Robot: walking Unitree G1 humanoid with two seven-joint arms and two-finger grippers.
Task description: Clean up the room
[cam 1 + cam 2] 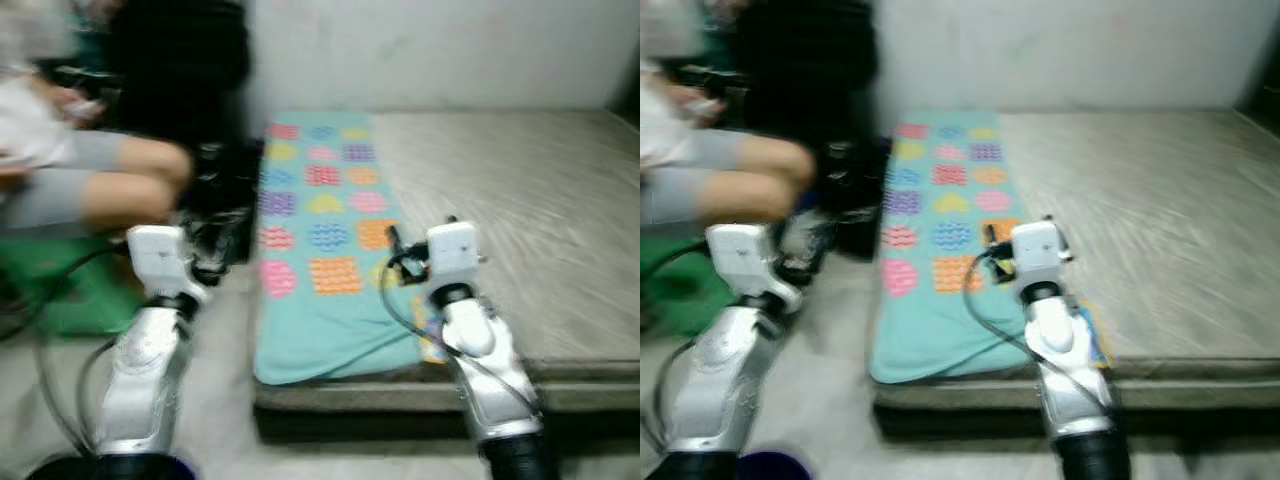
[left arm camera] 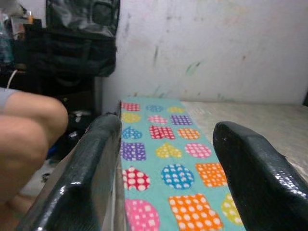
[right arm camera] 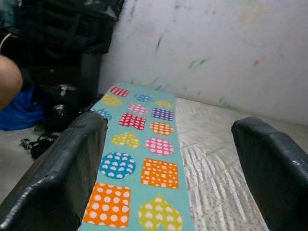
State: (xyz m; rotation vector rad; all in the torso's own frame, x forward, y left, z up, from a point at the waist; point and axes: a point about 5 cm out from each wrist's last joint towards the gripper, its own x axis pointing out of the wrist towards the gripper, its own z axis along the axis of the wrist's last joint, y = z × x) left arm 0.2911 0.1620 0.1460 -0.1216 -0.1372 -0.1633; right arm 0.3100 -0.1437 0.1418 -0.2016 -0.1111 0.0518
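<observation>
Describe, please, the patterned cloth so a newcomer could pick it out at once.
Find the grey mattress on the floor against the white wall. Along its left edge lies a teal cloth, the biggest colourful thing there, printed with dotted hearts, circles and squares.

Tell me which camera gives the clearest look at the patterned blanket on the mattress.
The left wrist view: the teal blanket is sharp, its dotted hearts, circles and squares distinct between the open left gripper fingers. The right wrist view is also sharp but shows fewer patches. Both eye views show its whole length, blurred.
</observation>
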